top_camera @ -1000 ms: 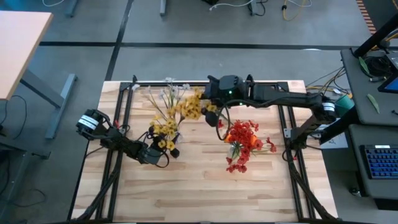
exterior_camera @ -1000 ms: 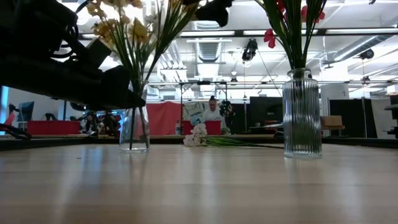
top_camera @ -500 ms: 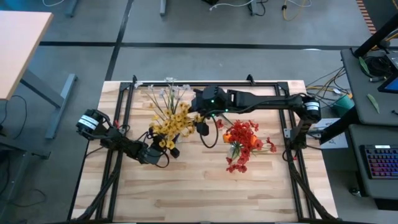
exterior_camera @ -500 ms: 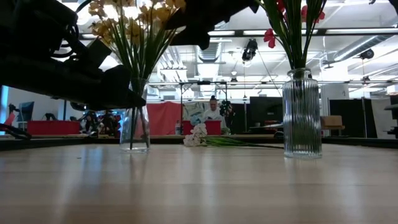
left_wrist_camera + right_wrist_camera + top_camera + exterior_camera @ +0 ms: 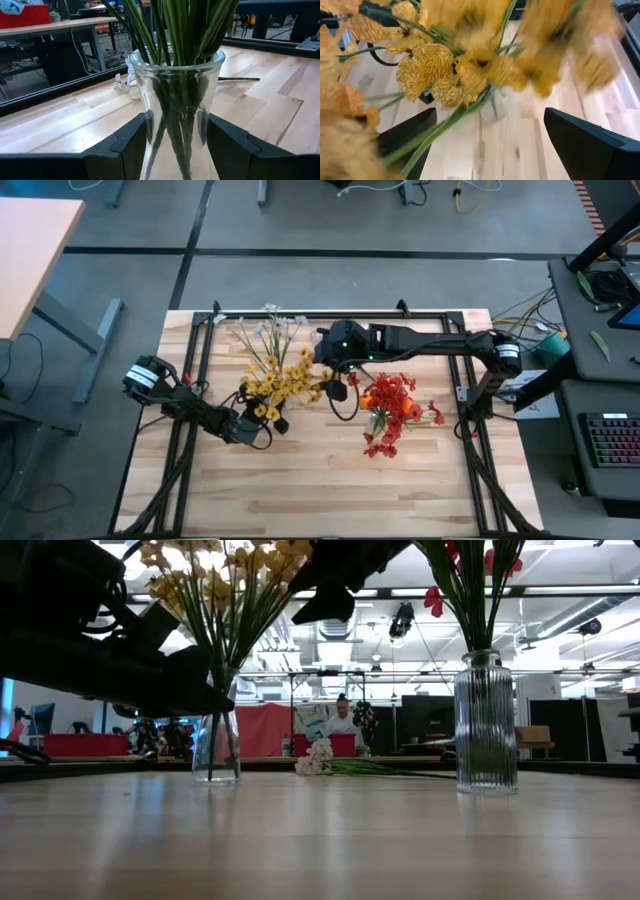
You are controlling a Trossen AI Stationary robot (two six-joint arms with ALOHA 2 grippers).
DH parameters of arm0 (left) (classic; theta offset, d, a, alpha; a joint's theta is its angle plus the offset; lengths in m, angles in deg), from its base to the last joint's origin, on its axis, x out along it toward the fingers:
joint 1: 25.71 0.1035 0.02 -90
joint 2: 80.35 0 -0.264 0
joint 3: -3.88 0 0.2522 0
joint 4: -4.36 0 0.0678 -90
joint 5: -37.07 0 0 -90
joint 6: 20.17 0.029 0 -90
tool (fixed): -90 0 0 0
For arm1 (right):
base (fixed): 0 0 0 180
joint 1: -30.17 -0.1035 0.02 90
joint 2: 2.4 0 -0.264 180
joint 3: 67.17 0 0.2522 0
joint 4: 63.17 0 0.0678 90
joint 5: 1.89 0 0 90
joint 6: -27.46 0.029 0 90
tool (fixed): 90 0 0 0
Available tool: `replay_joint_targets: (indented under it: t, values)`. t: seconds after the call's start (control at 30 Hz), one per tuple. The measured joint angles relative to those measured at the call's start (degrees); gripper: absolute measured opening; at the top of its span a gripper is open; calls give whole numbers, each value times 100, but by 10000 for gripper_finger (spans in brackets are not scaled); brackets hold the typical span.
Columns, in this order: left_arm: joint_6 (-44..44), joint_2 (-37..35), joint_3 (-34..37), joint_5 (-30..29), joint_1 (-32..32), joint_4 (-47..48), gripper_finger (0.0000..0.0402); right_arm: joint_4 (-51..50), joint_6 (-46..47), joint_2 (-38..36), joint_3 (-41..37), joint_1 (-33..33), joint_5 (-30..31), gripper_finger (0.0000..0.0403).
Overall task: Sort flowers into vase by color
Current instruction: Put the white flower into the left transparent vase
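Yellow flowers (image 5: 470,60) blurred, vase (image 5: 176,115) cropped

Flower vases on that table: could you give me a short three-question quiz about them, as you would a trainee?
1. True or false: the left gripper grips the clear glass vase holding yellow flowers.
2. What colour are the flowers in the ribbed vase?
3. The white flowers are: A) lying on the table, B) standing in a vase, C) held by the right gripper.

Key: 1 true; 2 red; 3 A.
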Motion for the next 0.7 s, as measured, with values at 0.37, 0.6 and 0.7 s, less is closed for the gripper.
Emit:
replay_joint_targets:
  t: [0.37, 0.6, 0.7]
  values:
    - [-2, 0, 0, -4, 4, -4, 174, 49, -278, -32, 7, -35, 50, 362]
    - [-2, 0, 0, -5, 9, 3, 174, -922, -1359, 58, 300, -66, 674, 362]
    - [-2, 0, 0, -9, 9, 15, 174, -848, -1655, 58, 313, -93, 1303, 362]
